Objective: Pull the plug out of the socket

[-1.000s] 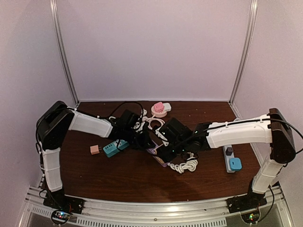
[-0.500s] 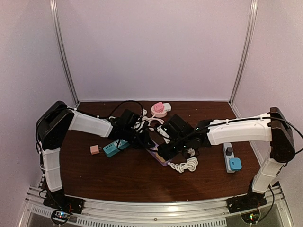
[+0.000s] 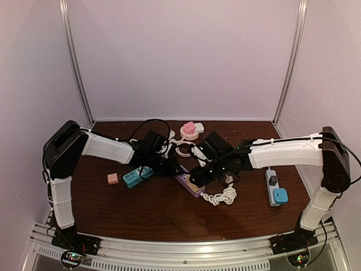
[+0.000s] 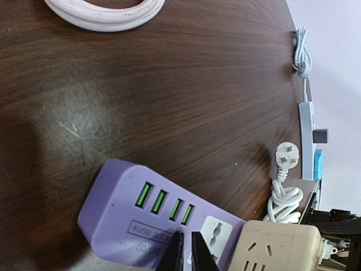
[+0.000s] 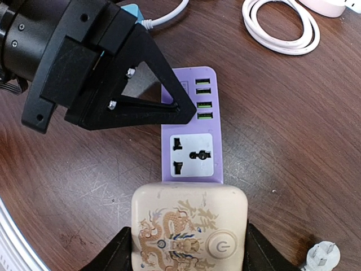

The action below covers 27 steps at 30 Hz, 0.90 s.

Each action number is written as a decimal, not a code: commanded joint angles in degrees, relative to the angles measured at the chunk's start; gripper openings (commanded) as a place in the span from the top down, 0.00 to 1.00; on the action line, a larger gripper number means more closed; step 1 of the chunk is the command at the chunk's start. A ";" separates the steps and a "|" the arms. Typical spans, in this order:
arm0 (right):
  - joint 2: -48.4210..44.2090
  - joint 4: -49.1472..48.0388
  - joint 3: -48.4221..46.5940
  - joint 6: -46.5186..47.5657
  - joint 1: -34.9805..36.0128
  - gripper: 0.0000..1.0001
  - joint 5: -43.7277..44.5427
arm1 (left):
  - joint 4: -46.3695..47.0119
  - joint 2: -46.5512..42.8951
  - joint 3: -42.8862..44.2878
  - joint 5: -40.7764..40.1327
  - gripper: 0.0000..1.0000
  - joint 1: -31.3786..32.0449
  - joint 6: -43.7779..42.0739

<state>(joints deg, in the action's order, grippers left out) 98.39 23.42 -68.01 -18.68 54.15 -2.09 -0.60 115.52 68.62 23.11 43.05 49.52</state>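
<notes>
Right gripper [image 5: 186, 257] and beige plug [image 5: 189, 223] farther back

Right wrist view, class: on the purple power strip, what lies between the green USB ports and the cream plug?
An empty white socket face lies between the USB ports and cream plug, shown in the right wrist view.

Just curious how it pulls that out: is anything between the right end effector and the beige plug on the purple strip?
Nothing visible. The right end effector grips the beige plug by its sides. The left end effector, shut, rests on the purple strip, clear of the plug.
</notes>
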 commanded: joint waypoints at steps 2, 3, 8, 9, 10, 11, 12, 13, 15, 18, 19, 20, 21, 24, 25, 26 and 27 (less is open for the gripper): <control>-3.10 -4.05 -2.83 -1.49 -1.67 0.53 4.19 | -12.85 4.69 -3.84 -5.86 0.91 -0.68 -1.41; -3.23 -4.19 -2.75 -1.10 -1.40 0.53 4.73 | -12.92 4.71 -3.80 -5.95 0.91 -0.68 -1.47; -2.97 -4.57 -3.24 1.72 1.57 0.53 8.73 | -12.98 5.37 -3.70 -5.87 0.91 -0.71 -1.44; -2.84 -4.76 -3.33 2.27 2.18 0.53 9.42 | -13.04 5.48 -3.67 -5.90 0.91 -0.69 -1.44; -2.73 -4.90 -3.36 2.92 2.83 0.53 10.24 | -13.09 5.56 -3.67 -5.87 0.91 -0.68 -1.44; -2.69 -5.08 -3.42 3.47 3.49 0.53 11.25 | -13.11 5.59 -3.60 -5.87 0.91 -0.68 -1.48; -2.60 -5.20 -3.44 4.15 4.16 0.53 12.50 | -13.18 5.64 -3.58 -5.93 0.91 -0.68 -1.45; -2.47 -5.30 -3.52 4.70 4.72 0.53 13.75 | -13.19 5.67 -3.52 -5.93 0.91 -0.69 -1.46; -2.19 -5.21 -3.72 4.98 5.33 0.53 15.66 | -13.33 5.84 -3.33 -5.75 0.91 -0.68 -1.52; -1.93 -4.02 -4.12 4.14 5.07 0.54 16.99 | -13.77 5.85 -3.13 -5.85 0.91 -0.72 -1.77; -2.08 -3.73 -4.15 3.76 4.66 0.54 16.84 | -13.91 5.85 -2.99 -5.88 0.91 -0.71 -1.81; -2.34 -3.66 -4.04 3.35 4.25 0.54 16.30 | -13.99 5.78 -2.90 -5.80 0.91 -0.71 -1.93; -2.84 -3.88 -3.73 3.06 3.76 0.54 15.65 | -14.04 5.83 -2.77 -5.65 0.91 -0.73 -2.07; -4.65 -4.60 -2.41 2.26 1.91 0.54 13.82 | -14.34 5.67 -1.88 -5.34 0.91 -0.69 -2.76; -5.21 -4.53 -2.13 1.72 1.08 0.54 13.22 | -14.49 5.53 -1.50 -5.14 0.91 -0.68 -3.02; -5.55 -4.65 -1.74 1.22 0.15 0.54 12.66 | -14.58 5.32 -0.98 -4.99 0.91 -0.68 -3.22; -5.96 -4.92 -1.30 0.59 -1.01 0.54 11.74 | -14.86 5.18 -0.33 -4.80 0.91 -0.68 -3.54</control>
<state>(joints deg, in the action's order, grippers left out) 96.62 21.15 -70.11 -15.70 56.45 10.37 -1.91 115.83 69.58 22.87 43.05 48.38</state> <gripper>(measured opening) 0.605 0.088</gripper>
